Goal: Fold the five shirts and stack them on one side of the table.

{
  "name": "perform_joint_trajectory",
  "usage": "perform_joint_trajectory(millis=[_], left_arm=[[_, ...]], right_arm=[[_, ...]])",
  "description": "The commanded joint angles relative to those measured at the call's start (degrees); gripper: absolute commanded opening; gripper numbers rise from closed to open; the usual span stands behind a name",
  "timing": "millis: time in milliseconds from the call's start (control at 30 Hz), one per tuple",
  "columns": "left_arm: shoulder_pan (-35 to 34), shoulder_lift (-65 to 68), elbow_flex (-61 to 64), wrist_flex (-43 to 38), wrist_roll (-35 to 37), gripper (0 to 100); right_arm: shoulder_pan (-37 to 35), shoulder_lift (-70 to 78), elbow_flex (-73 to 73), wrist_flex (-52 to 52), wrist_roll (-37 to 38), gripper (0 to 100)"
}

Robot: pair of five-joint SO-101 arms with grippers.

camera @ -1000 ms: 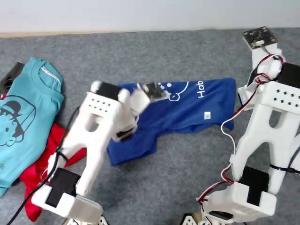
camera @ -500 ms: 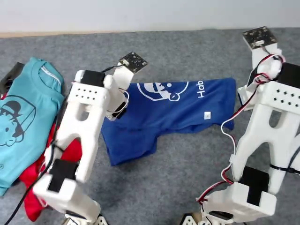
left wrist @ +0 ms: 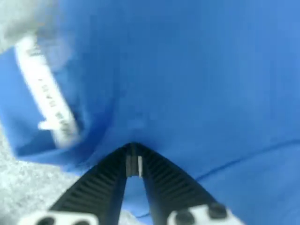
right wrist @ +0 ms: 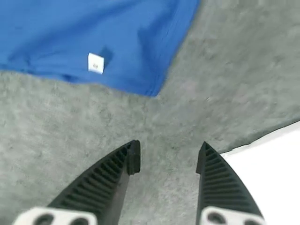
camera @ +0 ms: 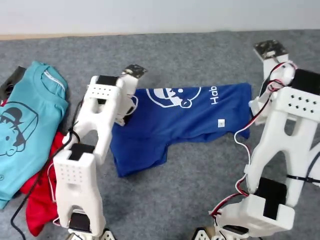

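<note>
Blue shirt (camera: 190,117): lies print side up on the grey carpet (camera: 200,60), folded in half lengthwise. White print (camera: 172,96) runs along its far edge, a small white tag (camera: 221,123) sits near its right end, and one flap juts toward the arm bases.
Left gripper (left wrist: 133,159): sits at the blue shirt's end, on the side where the other shirts lie. Tips are pressed together right against the blue cloth; cannot tell whether a fold is pinched between them.
Right gripper (right wrist: 168,157): jaws apart and holding nothing, above bare carpet just beside the blue shirt's opposite corner, clear of the cloth.
Teal shirt (camera: 27,125): well apart from the blue shirt, beyond the left arm (camera: 95,135). Spread out, dark cartoon print facing up.
Red shirt (camera: 40,200): crumpled, between the teal shirt and the blue shirt's flap, partly under the teal one.
Dark cloth (camera: 12,80): peeks out at the teal shirt's side farthest from the blue shirt.
In the way: the left arm covers the blue shirt's collar end and part of the red shirt. The right arm (camera: 280,140) and its red and white wires overlap the blue shirt's other end.
Hard to make out: a blurred white strip (left wrist: 51,105) on the blue cloth beside the left gripper, perhaps a neck label. Teal and red shirts are cut off at the picture's edge, and the dark cloth is too little seen to name.
</note>
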Motion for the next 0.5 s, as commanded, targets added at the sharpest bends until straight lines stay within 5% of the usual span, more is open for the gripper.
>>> perform_joint_trajectory(millis=[0,467], left_arm=[[-0.5,1.3,-2.6,-0.5,0.8,0],[0.6,4.9,-4.4,-0.3,2.7,0]], right_arm=[[-2.1,-2.3,1.0,2.0,-2.5,20.5],[-8.0,-2.3,9.3,-8.8,-4.0,20.5]])
